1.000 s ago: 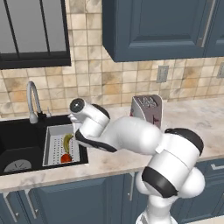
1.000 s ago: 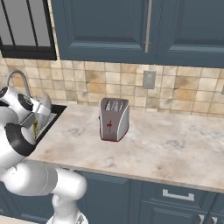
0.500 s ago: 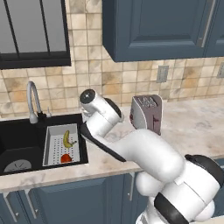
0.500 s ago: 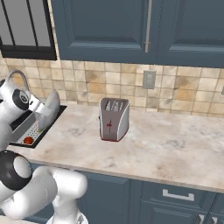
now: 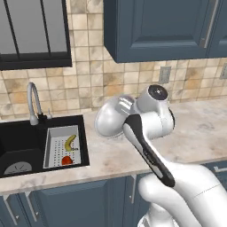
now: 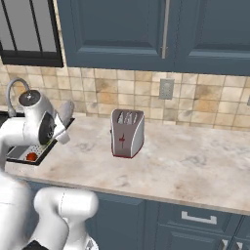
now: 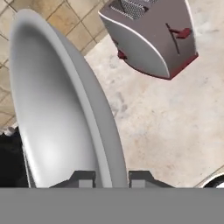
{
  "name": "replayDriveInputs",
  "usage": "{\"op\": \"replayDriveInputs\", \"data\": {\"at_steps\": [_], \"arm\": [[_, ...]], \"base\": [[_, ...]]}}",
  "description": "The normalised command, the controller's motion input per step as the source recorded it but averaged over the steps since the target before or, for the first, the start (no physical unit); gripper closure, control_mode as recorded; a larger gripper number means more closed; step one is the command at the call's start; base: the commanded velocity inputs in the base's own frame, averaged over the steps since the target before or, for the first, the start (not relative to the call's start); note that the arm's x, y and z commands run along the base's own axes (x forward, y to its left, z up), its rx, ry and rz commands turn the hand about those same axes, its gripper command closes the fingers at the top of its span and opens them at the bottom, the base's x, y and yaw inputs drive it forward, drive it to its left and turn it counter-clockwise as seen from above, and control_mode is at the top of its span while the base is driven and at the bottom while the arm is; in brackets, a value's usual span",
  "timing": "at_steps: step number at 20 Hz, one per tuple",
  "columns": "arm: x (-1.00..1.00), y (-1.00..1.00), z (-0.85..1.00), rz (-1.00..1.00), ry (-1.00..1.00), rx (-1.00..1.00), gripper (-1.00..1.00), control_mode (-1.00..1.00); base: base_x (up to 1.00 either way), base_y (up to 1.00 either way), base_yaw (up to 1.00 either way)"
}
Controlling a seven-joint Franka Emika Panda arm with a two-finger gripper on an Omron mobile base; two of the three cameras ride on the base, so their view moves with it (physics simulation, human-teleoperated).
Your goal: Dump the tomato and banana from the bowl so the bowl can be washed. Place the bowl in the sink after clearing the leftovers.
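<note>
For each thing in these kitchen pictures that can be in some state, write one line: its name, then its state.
bowl: emptied, tipped on edge, held above the counter.
hand: shut on the bowl's rim.
banana: lying in the perforated tray.
tomato: resting in the tray, near the banana.
sink: no bowl in it yet.
tap: no water running.
toaster: upright, slots empty.

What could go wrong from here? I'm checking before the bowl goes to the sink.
The gripper pinches only the rim of the tilted bowl, held above the counter; it might slip and drop. The banana and tomato lie in the grey tray in the sink, so a bowl lowered there could land on them.
</note>
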Motion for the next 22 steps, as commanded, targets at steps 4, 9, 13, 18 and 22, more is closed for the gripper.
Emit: {"op": "replayDriveInputs", "data": {"at_steps": [4, 9, 13, 18, 22], "arm": [[-0.79, -0.76, 0.02, 0.14, 0.0, 0.77, 1.0, -1.0], [-0.2, -0.38, 0.21, 0.01, 0.0, 0.32, 1.0, -1.0], [0.0, 0.0, 0.0, -0.01, 0.0, 0.0, 1.0, -1.0], [0.0, -0.2, 0.0, 0.0, 0.03, 0.07, 1.0, -1.0], [0.0, -0.27, 0.0, 0.0, 0.13, 0.13, 1.0, -1.0]], "base": [[0.0, 0.0, 0.0], [0.0, 0.0, 0.0], [0.0, 0.0, 0.0], [0.0, 0.0, 0.0], [0.0, 0.0, 0.0]]}}
